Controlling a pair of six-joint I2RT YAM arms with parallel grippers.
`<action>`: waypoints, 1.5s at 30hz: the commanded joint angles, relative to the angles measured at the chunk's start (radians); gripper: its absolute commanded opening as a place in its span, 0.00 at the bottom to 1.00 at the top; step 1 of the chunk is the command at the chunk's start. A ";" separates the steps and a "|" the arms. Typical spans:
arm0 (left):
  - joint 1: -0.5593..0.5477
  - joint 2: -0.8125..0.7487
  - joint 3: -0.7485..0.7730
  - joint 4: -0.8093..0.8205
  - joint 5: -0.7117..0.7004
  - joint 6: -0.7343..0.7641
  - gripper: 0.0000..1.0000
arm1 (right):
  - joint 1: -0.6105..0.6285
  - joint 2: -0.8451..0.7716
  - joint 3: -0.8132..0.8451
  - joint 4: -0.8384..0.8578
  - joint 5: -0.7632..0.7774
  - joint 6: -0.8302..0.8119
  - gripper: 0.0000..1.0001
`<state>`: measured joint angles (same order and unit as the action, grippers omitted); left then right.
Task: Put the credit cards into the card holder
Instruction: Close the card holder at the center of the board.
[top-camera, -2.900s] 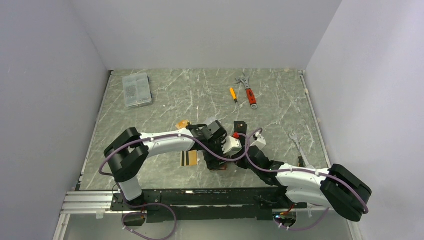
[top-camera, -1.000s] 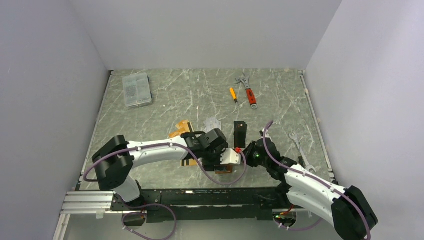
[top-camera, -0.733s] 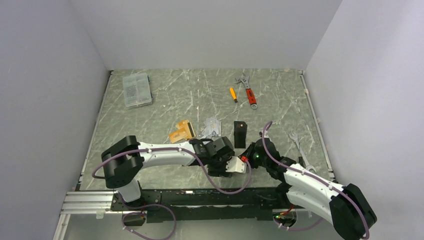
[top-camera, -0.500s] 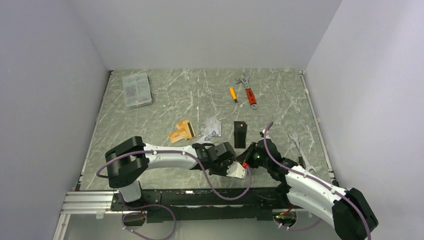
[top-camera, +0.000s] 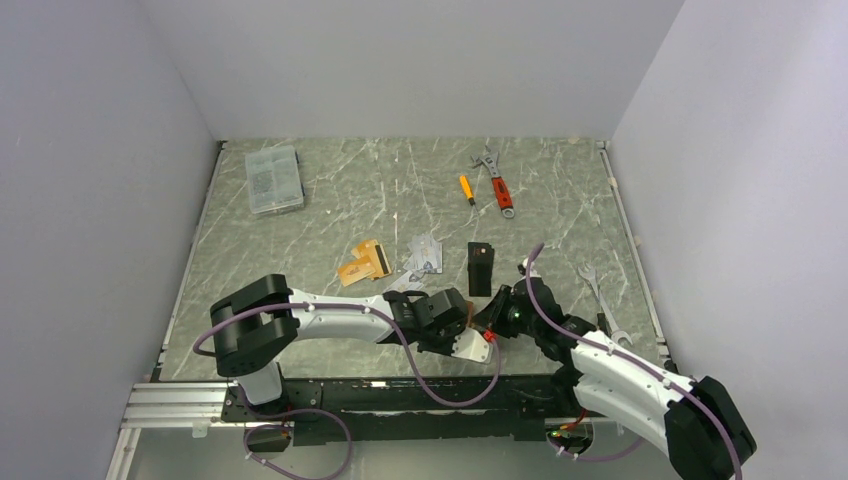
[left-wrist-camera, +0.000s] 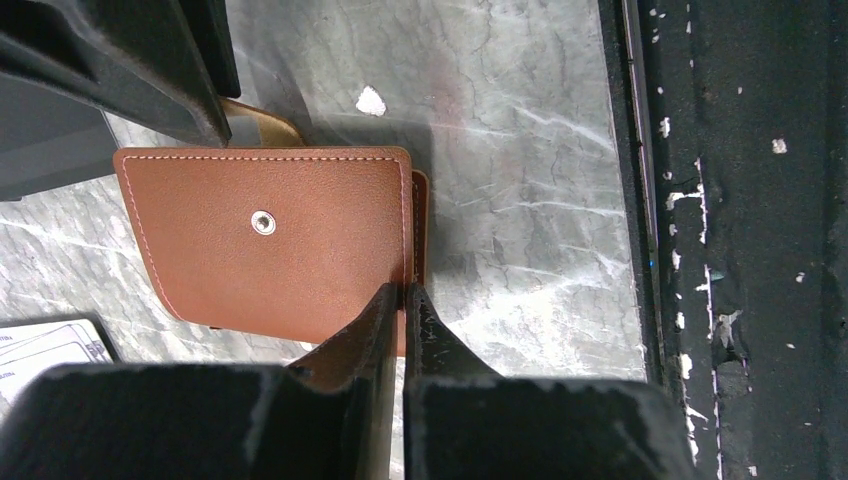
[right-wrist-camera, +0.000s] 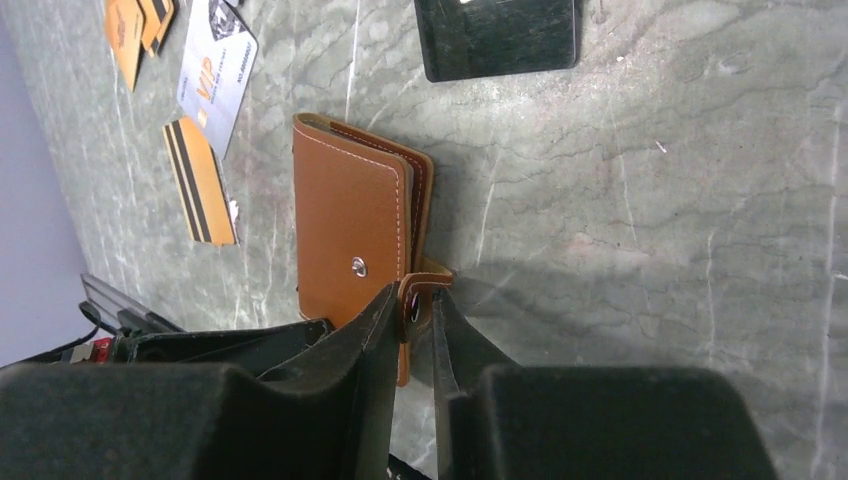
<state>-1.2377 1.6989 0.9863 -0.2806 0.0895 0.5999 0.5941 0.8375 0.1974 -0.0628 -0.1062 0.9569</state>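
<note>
Left hand (left-wrist-camera: 404, 300) nearer base, pinching snap-up card holder (left-wrist-camera: 270, 240); right hand (right-wrist-camera: 415, 305) releases tab (right-wrist-camera: 428, 280).

The left arm (top-camera: 335, 308) and the right arm (top-camera: 615, 372) share one build: glossy white shells on the long links and chunky black housings at the joints. A thin purple cable (top-camera: 204, 338) runs along each one in loose loops. A small red spot (top-camera: 490, 337) sits beside the white end block of the left arm. A green light (top-camera: 513, 313) glows on the black wrist of the right arm. The left gripper (left-wrist-camera: 403, 292) and the right gripper (right-wrist-camera: 415, 300) have matte black fingers with pale scuffs along their edges.
</note>
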 joint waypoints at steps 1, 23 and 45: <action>-0.002 0.007 -0.032 0.002 -0.003 0.006 0.08 | -0.004 -0.011 0.095 -0.134 0.060 -0.034 0.23; -0.002 0.000 -0.011 -0.056 0.005 0.021 0.14 | -0.009 0.199 0.316 -0.289 0.081 -0.072 0.53; -0.002 0.019 0.020 -0.101 -0.022 0.029 0.13 | -0.008 0.326 0.421 -0.417 0.103 -0.077 0.18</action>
<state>-1.2385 1.7016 0.9974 -0.3058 0.0841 0.6151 0.5896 1.1900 0.5762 -0.4263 -0.0307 0.8867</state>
